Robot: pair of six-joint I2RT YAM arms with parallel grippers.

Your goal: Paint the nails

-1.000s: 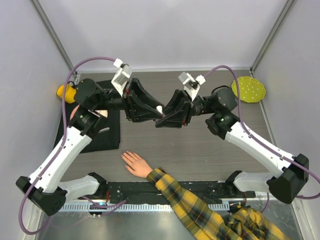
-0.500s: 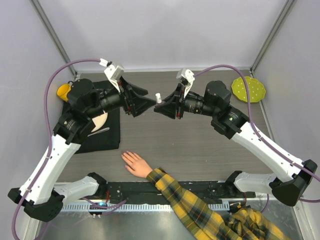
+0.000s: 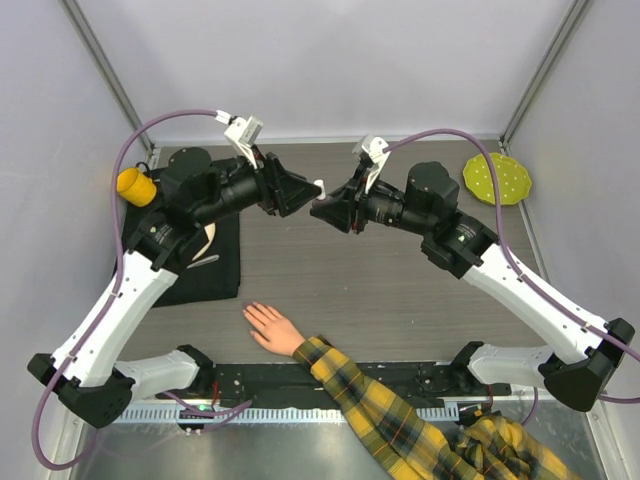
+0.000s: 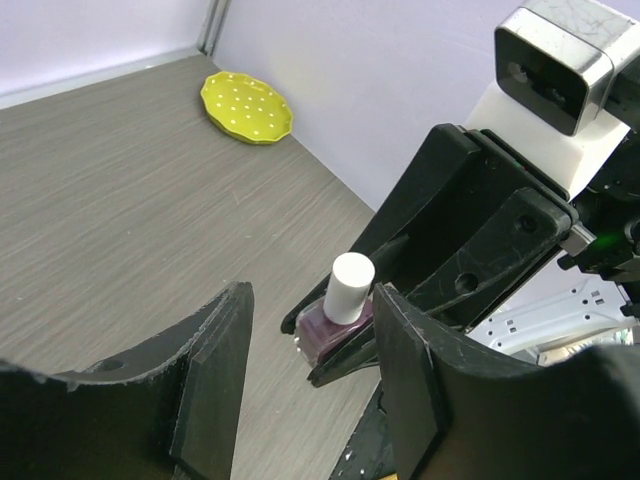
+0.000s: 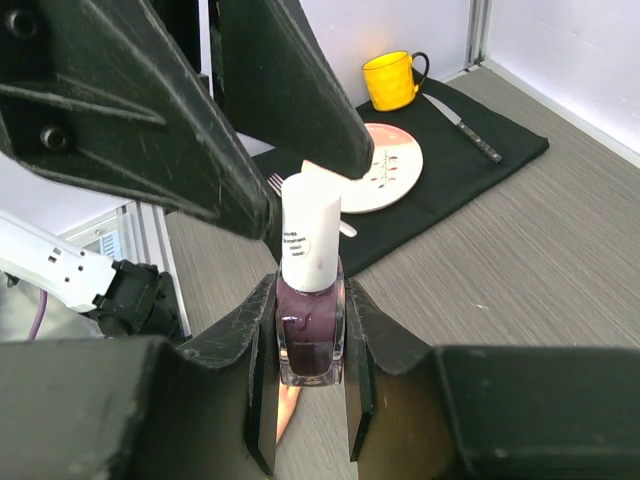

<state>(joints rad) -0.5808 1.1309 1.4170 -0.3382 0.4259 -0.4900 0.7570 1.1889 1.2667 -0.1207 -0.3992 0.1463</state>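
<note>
My right claw [image 5: 308, 345] is clamped on the dark glass body of the polish bottle [image 5: 310, 335], with a finger pressed to each side. The bottle stands upright above the table [image 3: 400, 290], so its white cap [image 5: 312, 235] faces my other arm. My left claw [image 4: 312, 310] stands about half open, a finger on either side of that cap. The left wrist view shows a gap on both sides, so I judge it has hold of nothing yet. Assessment: one arm steadies the bottle so the other can close on the cap and unscrew it.

The nails [image 3: 250, 314] are on the pale hand [image 3: 270, 328], which lies flat by the table's near edge and well apart from both claws. Its plaid sleeve [image 3: 352, 388] trails off to the right. Only the overhead view shows this whole hand, and there the nails are too small to check for paint. The right wrist view shows how the bottle is clamped, with a yellow mug [image 5: 392, 78] and a black mat [image 5: 480, 150] behind.
</note>
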